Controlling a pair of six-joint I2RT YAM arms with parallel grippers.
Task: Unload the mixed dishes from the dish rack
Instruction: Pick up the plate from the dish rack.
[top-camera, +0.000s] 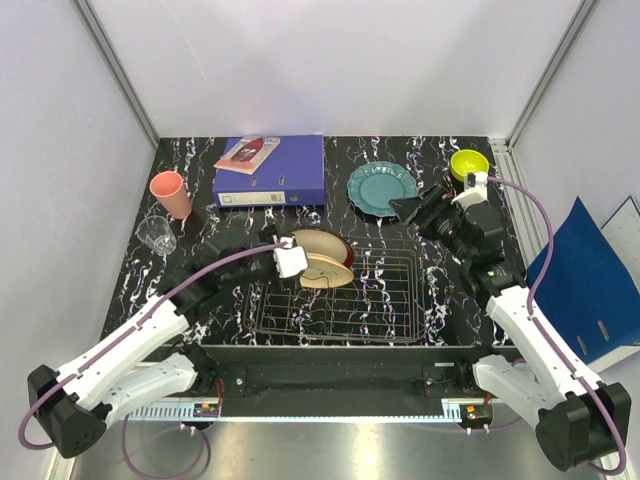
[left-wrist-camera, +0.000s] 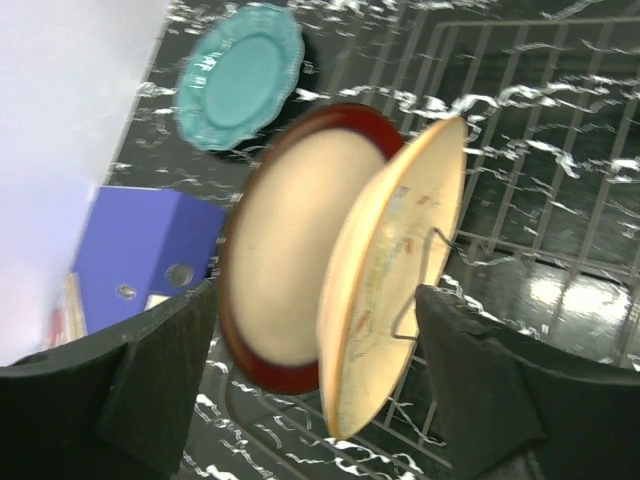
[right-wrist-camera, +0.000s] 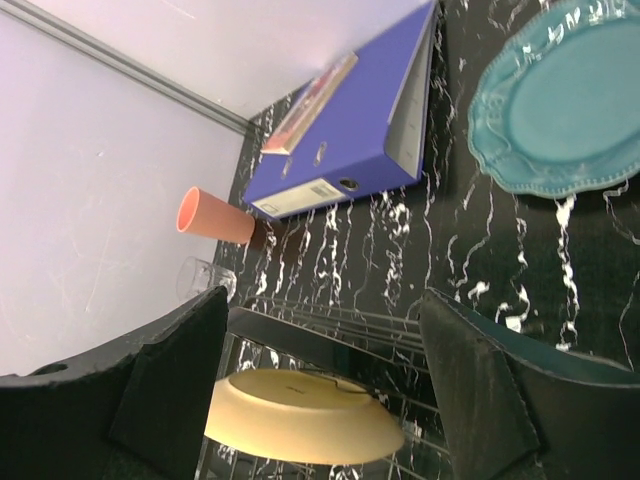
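Top external view: the rack (top-camera: 390, 300) sits near the centre of the table (top-camera: 450, 150), at its near side. Two plates stand on edge at the rack's left end: the cream plate (left-wrist-camera: 400, 280) and, close against it, the red-rimmed plate (left-wrist-camera: 290, 270).

Left wrist view: my left gripper (left-wrist-camera: 315, 295) is spread wide, one finger on each side of the two plates' edges. It is not clamped on them and holds nothing.

Right wrist view: my right gripper (right-wrist-camera: 322, 300) is spread wide, with nothing between its fingers. It hovers just beyond the rack's far right corner, beside the teal plate (top-camera: 380, 188).

Off the rack:
- The teal plate lies flat on the table beyond the rack.
- The bowl (top-camera: 468, 163) stands at the far right.
- The cup (top-camera: 170, 192) and tumbler (top-camera: 157, 235) stand at the far left, near each other.
- The binder (top-camera: 270, 170) lies flat between the cup and the teal plate.
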